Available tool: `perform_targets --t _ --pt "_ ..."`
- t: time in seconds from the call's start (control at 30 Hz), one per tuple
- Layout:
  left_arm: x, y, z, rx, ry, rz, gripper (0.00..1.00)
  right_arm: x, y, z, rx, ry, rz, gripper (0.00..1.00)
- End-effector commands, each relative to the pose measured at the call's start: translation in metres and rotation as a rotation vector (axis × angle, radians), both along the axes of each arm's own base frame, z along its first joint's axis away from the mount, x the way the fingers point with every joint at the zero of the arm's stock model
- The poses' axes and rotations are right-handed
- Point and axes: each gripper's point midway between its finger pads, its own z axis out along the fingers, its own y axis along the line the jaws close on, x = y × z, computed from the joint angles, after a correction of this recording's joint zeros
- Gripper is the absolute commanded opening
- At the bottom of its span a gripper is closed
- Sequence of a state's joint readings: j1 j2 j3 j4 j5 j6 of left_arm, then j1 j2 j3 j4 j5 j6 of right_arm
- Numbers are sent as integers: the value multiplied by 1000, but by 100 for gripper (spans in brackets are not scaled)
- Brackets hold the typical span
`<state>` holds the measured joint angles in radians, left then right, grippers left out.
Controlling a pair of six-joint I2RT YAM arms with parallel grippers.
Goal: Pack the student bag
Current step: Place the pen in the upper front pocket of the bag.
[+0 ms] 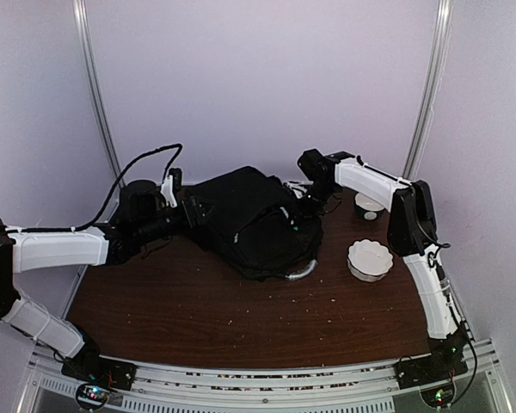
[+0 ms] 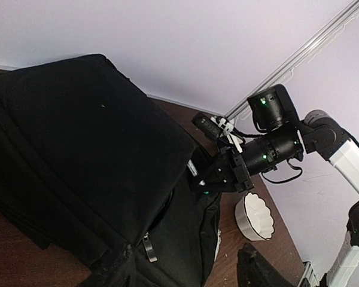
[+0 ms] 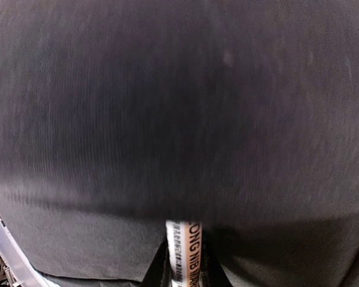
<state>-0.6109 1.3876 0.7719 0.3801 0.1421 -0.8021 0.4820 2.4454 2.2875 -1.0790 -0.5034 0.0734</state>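
Observation:
The student bag [image 1: 251,225], a large black backpack, lies at the middle back of the table, with its grey-silver handle [image 1: 299,273] at the front right. My left gripper [image 1: 187,212] is at the bag's left edge and holds nothing. In the left wrist view the bag [image 2: 78,149] fills much of the frame. My right gripper [image 1: 301,200] is at the bag's upper right side, shut on a white and orange marker [image 3: 184,251]. The right gripper [image 3: 184,266] points the marker at black bag fabric [image 3: 179,107]. The right gripper also shows in the left wrist view [image 2: 214,179].
A white fluted bowl [image 1: 369,259] stands right of the bag and also shows in the left wrist view [image 2: 255,217]. A smaller round dish [image 1: 367,205] stands behind it near the right arm. Crumbs are scattered on the brown table [image 1: 198,310]. Walls close in behind.

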Motion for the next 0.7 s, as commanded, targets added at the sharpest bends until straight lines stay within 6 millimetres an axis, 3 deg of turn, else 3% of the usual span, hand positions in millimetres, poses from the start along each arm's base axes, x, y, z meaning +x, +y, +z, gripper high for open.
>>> perform_targets --t 0.0,0.13,0.27,0.37,0.5,0.67 --pt "2 -4 -2 -14 6 -1 60 31 -4 6 -41 -128 -22 5" --pt "2 -6 -6 -14 25 -8 60 52 2 38 -30 -257 -49 6" --pt "3 -5 -12 4 39 4 60 60 14 62 2 -344 -57 9" --pt "11 -6 -21 74 54 24 60 58 28 61 50 -342 -38 10" --pt "26 -18 -30 348 28 19 61 47 44 53 120 -287 -2 9" --pt "55 -39 -48 574 -58 -58 61 43 47 52 149 -279 7 10"
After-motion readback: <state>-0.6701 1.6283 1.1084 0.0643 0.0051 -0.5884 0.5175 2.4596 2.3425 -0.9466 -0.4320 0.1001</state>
